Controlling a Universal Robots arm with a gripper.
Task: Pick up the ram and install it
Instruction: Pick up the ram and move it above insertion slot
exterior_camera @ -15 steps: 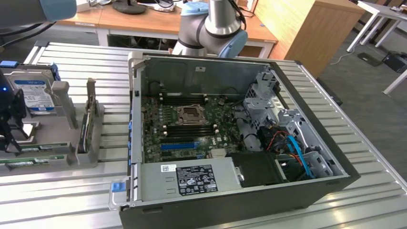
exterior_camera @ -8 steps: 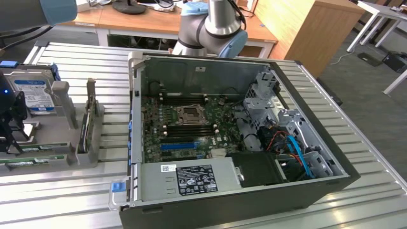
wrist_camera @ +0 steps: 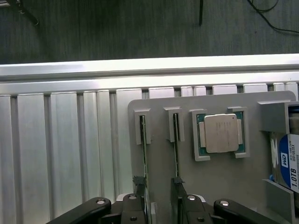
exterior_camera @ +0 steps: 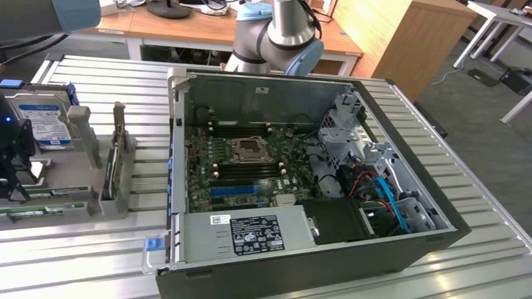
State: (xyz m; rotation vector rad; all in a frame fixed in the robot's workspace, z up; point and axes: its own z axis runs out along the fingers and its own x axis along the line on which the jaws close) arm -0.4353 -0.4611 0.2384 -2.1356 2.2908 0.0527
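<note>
The gripper (wrist_camera: 159,186) hovers low over the grey fixture (wrist_camera: 219,186) on the slatted table (wrist_camera: 70,140), its jaws spread and clamping nothing. The ram (wrist_camera: 176,151) stands on edge in a fixture slot beside the processor (wrist_camera: 220,133), which leaves both faces free for a pinch. A second stick (wrist_camera: 144,154) stands likewise in the next slot. One fingertip (wrist_camera: 177,181) lies close to each stick, so which is targeted cannot be told. The computer case (exterior_camera: 275,93) lies open on its side, presenting the motherboard (exterior_camera: 275,149) upward, close beside the fixture.

ram (wrist_camera: 176,156) in tray (wrist_camera: 219,182) slot, processor (wrist_camera: 220,133) beside it, hard drive (wrist_camera: 290,163) beyond
</note>
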